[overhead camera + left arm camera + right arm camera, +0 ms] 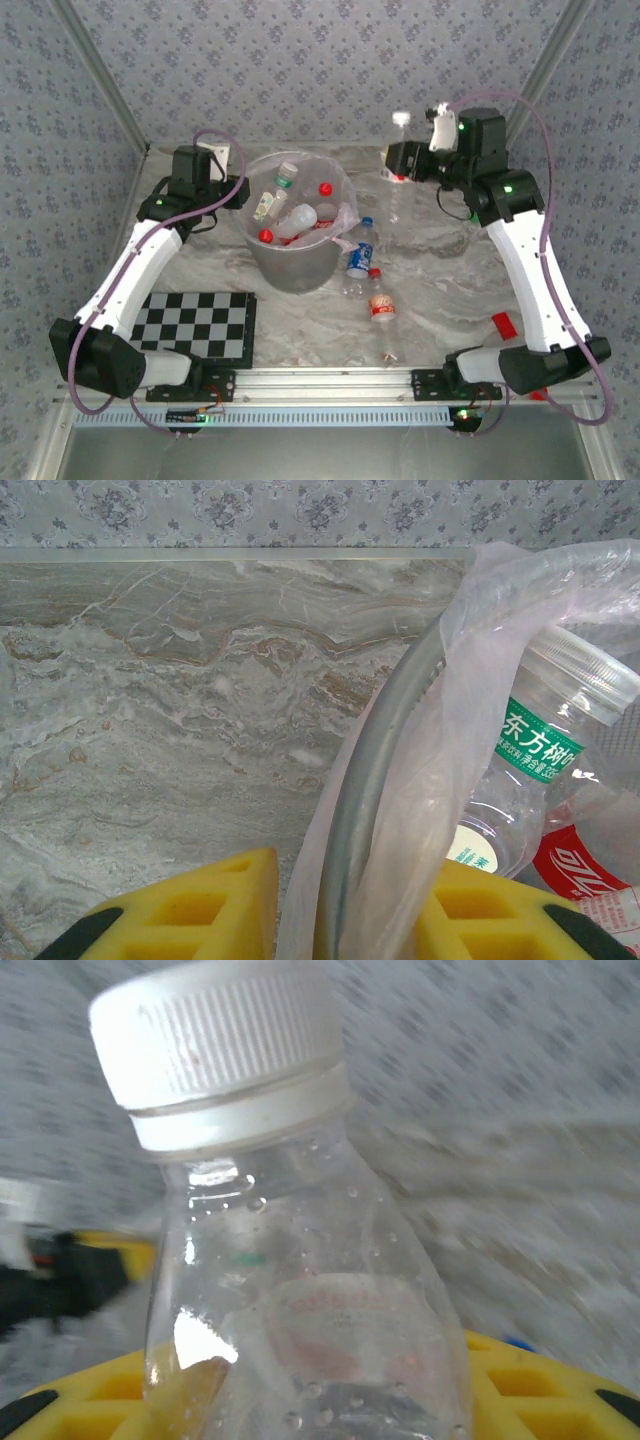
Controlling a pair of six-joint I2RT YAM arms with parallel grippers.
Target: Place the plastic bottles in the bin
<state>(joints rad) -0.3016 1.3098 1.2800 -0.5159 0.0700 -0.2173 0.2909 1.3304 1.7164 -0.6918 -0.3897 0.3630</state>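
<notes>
The grey bin (300, 262), lined with a crinkly bag, stands at the table's middle and holds several plastic bottles (300, 215). My left gripper (238, 192) is at its left rim. In the left wrist view that gripper (335, 925) is part open astride the bagged rim (375, 780), with a green-labelled bottle (540, 770) just inside. My right gripper (398, 160) at the back right is shut on an upright clear bottle (401, 135). Up close that bottle (300, 1290), with its white cap (220, 1050), stands between the yellow fingers (560, 1390). A blue-labelled bottle (360, 258) and a red-labelled bottle (381, 302) lie right of the bin.
A black-and-white checkered mat (195, 325) lies at the front left by the left arm's base. A small red piece (503, 325) sits near the right arm's base. Patterned walls close the back and sides. Open marble surface lies between the loose bottles and the right arm.
</notes>
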